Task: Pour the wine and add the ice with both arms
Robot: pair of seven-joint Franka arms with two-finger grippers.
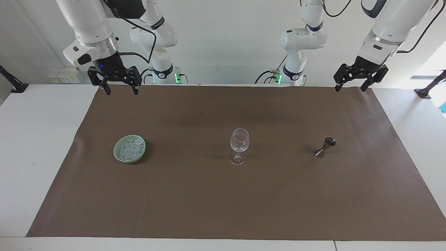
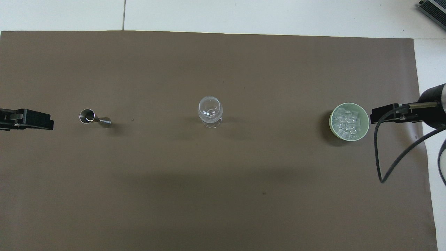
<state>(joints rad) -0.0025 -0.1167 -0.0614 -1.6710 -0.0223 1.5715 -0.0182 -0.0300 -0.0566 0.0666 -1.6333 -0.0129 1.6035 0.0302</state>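
Pictured on a brown paper mat (image 1: 223,195) spread over a white table (image 1: 35,157): a clear stemmed wine glass (image 1: 239,145), upright at the centre of the facing frame. At centre left of that frame, toward the right arm's end, a pale green round bowl (image 1: 129,149) heaped with small clear glassy ice cubes (image 1: 131,147). At centre right, toward the left arm's end, a small dark metal hourglass-shaped jigger (image 1: 325,146), standing upright. Raised at upper left over the mat's edge nearest the robots, the black two-finger right gripper (image 1: 119,91), jaws spread wide, gripping nothing. Raised at upper right over the same edge, the black two-finger left gripper (image 1: 350,88), jaws likewise spread and empty. Glass, bowl and jigger well apart, in one row.
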